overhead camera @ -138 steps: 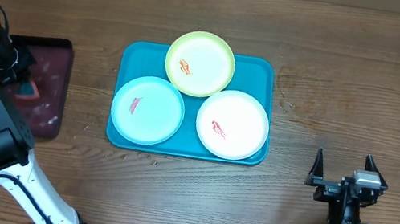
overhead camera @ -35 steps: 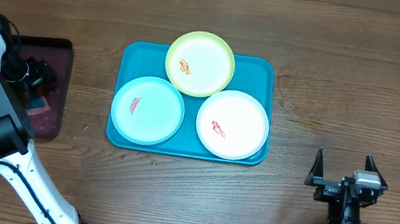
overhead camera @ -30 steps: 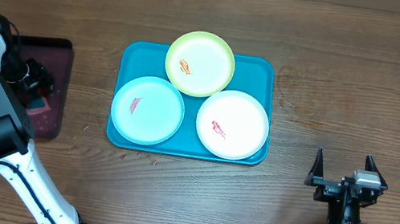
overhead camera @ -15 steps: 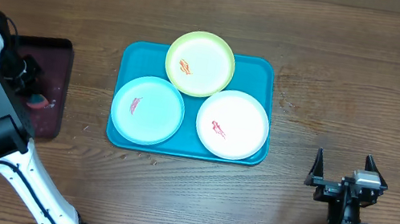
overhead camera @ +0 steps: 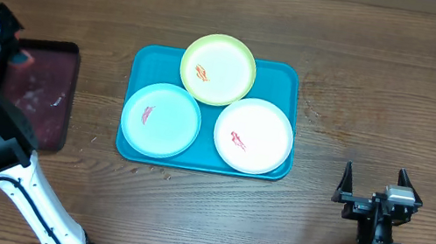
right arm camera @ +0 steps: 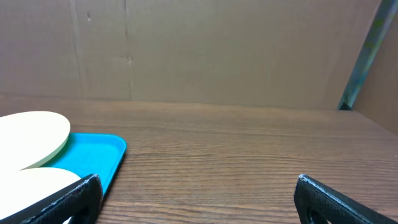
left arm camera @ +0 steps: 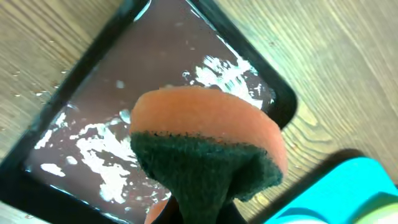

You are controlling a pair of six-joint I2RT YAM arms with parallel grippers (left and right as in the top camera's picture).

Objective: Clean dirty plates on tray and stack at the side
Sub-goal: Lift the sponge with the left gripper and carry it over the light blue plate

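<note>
Left claw (overhead camera: 12, 50) is upper left in the overhead view, over the top edge of the maroon tray (overhead camera: 35, 109), clamped on a sponge (left arm camera: 208, 155). Left wrist view: the sponge is orange w/ a dark green scrub face, pinched so it bows into an arch. The fingers are mostly hidden under it at the bottom of the frame, so the grip is judged from the squeeze. The sponge looks lifted clear of the maroon tray, not touching. That tray's floor is wet w/ white foam patches, so it's prob. the wetting spot, which would explain why the sponge hangs there.

Teal tray (overhead camera: 287, 80) sits mid-frame on the table (overhead camera: 386, 70), well apart from the left claw. It holds 3 plates:
- yellow-green plate (overhead camera: 219, 69) at top, overhanging the tray's upper rim
- pale blue plate (overhead camera: 161, 119) lower left
- white plate (overhead camera: 253, 135) lower right

Each has a red smear (overhead camera: 147, 114), so none is cleaned and none is stacked at the side yet. Task looks to be at its start.

Right claw (overhead camera: 376, 175) is parked lower right in the overhead view, spread wide, holding and touching nothing. Its wrist view shows a finger at each bottom corner of the frame. It's prob. waiting to steady or lift a plate.

Likely next move: sponge goes over to the pale blue plate, the nearest one. Risk: a light plastic plate may slide under the scrub w/o a 2nd hold.
</note>
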